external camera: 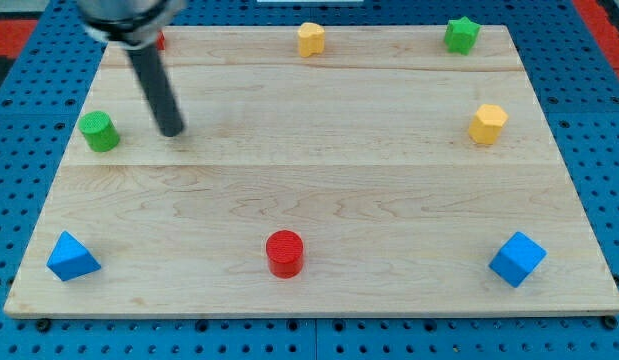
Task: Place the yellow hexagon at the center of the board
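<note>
The yellow hexagon [487,124] sits near the board's right edge, upper right. My tip [173,131] rests on the board at the upper left, far from the hexagon. It is just to the right of a green cylinder [100,132], apart from it. A second yellow block [310,39] sits at the top edge near the middle; its shape is unclear.
A green star block [461,35] is at the top right. A red cylinder [284,253] is at the bottom middle. A blue triangular block [70,257] is at the bottom left, a blue cube [516,259] at the bottom right. A red block [159,41] is partly hidden behind the rod.
</note>
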You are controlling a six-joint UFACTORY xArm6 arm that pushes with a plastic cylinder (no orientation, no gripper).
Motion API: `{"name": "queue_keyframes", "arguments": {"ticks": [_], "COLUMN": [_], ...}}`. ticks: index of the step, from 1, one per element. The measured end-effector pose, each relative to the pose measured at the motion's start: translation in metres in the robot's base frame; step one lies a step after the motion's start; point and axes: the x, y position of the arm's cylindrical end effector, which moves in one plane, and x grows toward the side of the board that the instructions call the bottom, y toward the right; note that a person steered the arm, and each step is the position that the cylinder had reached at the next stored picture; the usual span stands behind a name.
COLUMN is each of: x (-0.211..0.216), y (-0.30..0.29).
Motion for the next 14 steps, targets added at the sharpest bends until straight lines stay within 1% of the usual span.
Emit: {"name": "queue_keyframes", "arguments": {"ticks": [1, 2, 3, 4, 5, 6, 7, 8, 10, 11, 12, 13, 14], "x": [-0.019, -0.066, -0.095, -0.098, -0.065, -0.017, 0.010, -0.002, -0.062, -0.045, -0.004, 0.012, 0.037], "y": [0.081, 0.143, 0.256, 0.380, 0.424, 0.422, 0.371, 0.320, 0.334, 0.286, 0.246, 0.250, 0.218]}}
